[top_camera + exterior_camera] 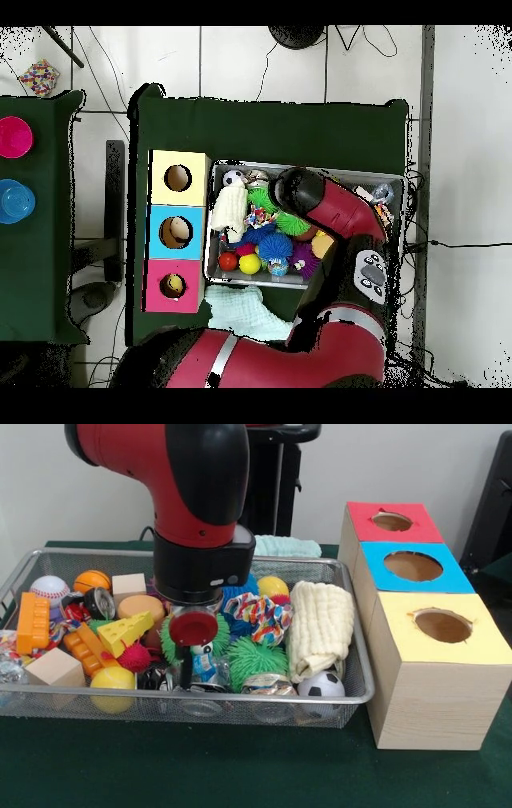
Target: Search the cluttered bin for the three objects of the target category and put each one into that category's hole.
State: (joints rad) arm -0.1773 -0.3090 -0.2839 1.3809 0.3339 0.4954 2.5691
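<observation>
My arm [192, 504] hangs low over the middle of the mesh bin [48, 700], hemmed in by green spiky balls [252, 660] and a rolled cream towel [320, 624]. The three box holes, red [391, 521], blue [413, 566] and yellow [442, 626], lie open from above.

The red and black arm [188, 496] reaches straight down, wrist vertical.
</observation>
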